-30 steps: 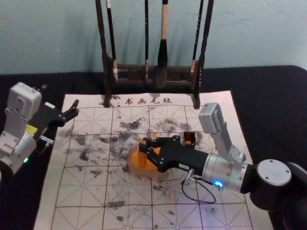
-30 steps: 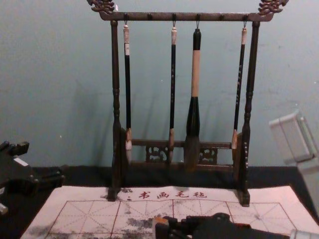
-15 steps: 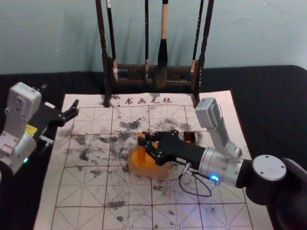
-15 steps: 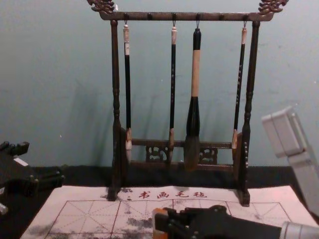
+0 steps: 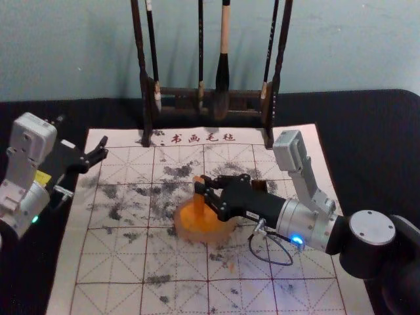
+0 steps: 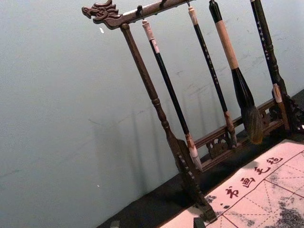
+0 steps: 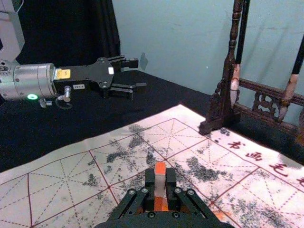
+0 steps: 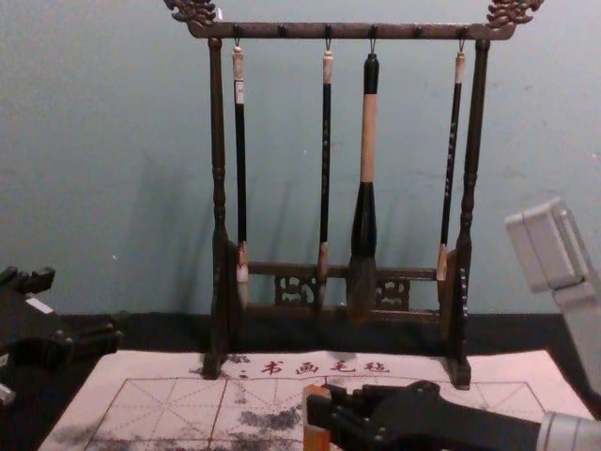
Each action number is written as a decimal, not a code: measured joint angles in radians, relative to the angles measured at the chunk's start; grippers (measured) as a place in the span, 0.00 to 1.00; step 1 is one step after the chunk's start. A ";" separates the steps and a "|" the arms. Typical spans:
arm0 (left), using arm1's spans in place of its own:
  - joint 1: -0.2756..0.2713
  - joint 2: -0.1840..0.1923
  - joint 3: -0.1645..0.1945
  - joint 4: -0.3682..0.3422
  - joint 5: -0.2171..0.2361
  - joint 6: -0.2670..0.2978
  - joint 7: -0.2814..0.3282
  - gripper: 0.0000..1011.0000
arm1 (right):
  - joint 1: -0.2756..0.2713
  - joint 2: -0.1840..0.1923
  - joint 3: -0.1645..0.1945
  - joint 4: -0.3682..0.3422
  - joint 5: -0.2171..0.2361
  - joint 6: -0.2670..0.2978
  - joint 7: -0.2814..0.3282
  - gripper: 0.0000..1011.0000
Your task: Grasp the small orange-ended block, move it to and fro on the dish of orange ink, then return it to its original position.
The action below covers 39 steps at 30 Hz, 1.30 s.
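Note:
In the head view my right gripper [image 5: 201,186] is shut on the orange-ended block [image 5: 198,207], which stands upright over the dish of orange ink [image 5: 222,234]; whether its lower end touches the ink I cannot tell. The right wrist view has the block [image 7: 160,181] pinched between the fingertips of the right gripper [image 7: 160,185], orange end up. From the chest, the block [image 8: 317,423] shows at the tips of the right gripper. My left gripper [image 5: 100,153] stays parked, fingers apart, at the mat's left edge.
A gridded mat [image 5: 118,262] with dark ink smudges covers the middle of the black table [image 5: 367,144]. Behind it a wooden rack [image 5: 177,98] holds several hanging brushes. A small dark box [image 5: 260,186] sits just behind the right gripper.
Over the dish, my right gripper and the block in it moved slightly forward and left, then back to the right. The left arm has stayed put.

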 joint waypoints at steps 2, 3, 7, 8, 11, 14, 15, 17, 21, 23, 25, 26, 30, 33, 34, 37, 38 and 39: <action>0.000 0.000 0.000 0.000 0.000 0.000 0.000 0.99 | -0.001 0.001 0.003 0.000 0.000 0.000 -0.001 0.14; 0.000 0.000 0.000 0.000 0.000 0.000 0.000 0.99 | -0.001 0.001 0.004 0.000 0.000 0.000 -0.002 0.14; 0.000 0.000 0.000 0.000 0.000 0.000 0.000 0.99 | -0.004 0.004 0.008 -0.002 0.000 0.000 -0.004 0.14; 0.000 0.000 0.000 0.000 0.000 0.000 0.000 0.99 | -0.004 0.005 0.009 -0.003 0.000 0.001 -0.005 0.14; 0.000 0.000 0.000 0.000 0.000 0.000 0.000 0.99 | -0.006 0.008 0.013 -0.004 0.000 0.001 -0.005 0.14; 0.000 0.000 0.000 0.000 0.000 0.000 0.000 0.99 | -0.009 0.012 0.016 -0.006 0.000 0.002 -0.005 0.14; 0.000 0.000 0.000 0.000 0.000 0.000 0.000 0.99 | -0.010 0.013 0.017 -0.007 0.000 0.003 -0.005 0.14; 0.000 0.000 0.000 0.000 0.000 0.000 0.000 0.99 | -0.012 0.016 0.020 -0.011 0.001 0.004 -0.005 0.14; 0.000 0.000 0.000 0.000 0.000 0.000 0.000 0.99 | -0.021 0.025 0.026 -0.022 0.004 0.006 -0.006 0.14; 0.000 0.000 0.000 0.000 0.000 0.000 0.000 0.99 | -0.024 0.028 0.028 -0.027 0.006 0.008 -0.006 0.14; 0.000 0.000 0.000 0.000 0.000 0.000 0.000 0.99 | -0.029 0.032 0.032 -0.034 0.010 0.008 -0.006 0.14; 0.000 0.000 0.000 0.000 0.000 0.000 0.000 0.99 | -0.031 0.034 0.033 -0.036 0.011 0.008 -0.006 0.14; 0.000 0.000 0.000 0.000 0.000 0.000 0.000 0.99 | -0.040 0.043 0.034 -0.048 0.013 0.009 -0.004 0.14; 0.000 0.000 0.000 0.000 0.000 0.000 0.000 0.99 | -0.045 0.049 0.034 -0.052 0.013 0.009 -0.002 0.14; 0.000 0.000 0.000 0.000 0.000 0.000 0.000 0.99 | -0.048 0.051 0.034 -0.054 0.013 0.010 -0.002 0.14; 0.000 0.000 0.000 0.000 0.000 0.000 0.000 0.99 | -0.051 0.053 0.034 -0.057 0.014 0.011 -0.001 0.14; 0.000 0.000 0.000 0.000 0.000 0.000 0.000 0.99 | -0.052 0.053 0.034 -0.057 0.014 0.011 0.000 0.14; 0.000 0.000 0.000 0.000 0.000 0.000 0.000 0.99 | -0.053 0.054 0.033 -0.059 0.015 0.012 0.001 0.14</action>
